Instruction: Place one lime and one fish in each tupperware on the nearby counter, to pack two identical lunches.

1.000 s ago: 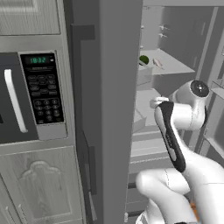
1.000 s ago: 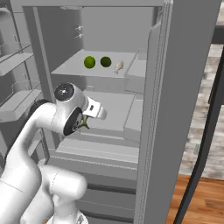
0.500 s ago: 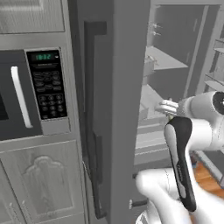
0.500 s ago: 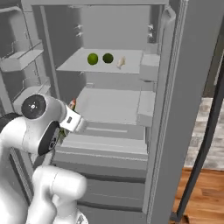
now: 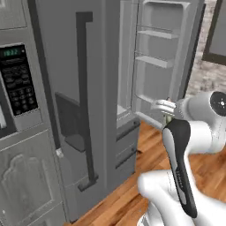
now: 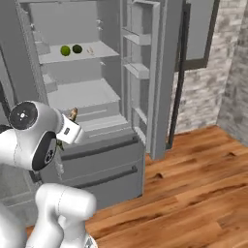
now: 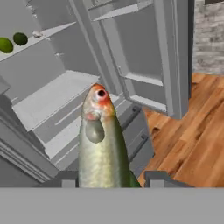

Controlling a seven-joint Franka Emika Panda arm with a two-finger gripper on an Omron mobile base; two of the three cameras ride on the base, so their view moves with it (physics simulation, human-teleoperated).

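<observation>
the gripper (image 7: pixel 109 178) is clamped on a fish (image 7: pixel 100 140), its orange head pointing away from the hand, out in front of the open fridge (image 6: pixel 97 97). two limes (image 6: pixel 70 50) sit side by side on the upper fridge shelf (image 6: pixel 72 55), with a small pale item beside them.

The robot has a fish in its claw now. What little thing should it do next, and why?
Probably keep backing away from the open fridge and turn toward the counter with the trays. The claw is shut on a fish, so that pick looks done. Two limes and a pale fish sit on the fridge shelf, waiting for later trips.
</observation>
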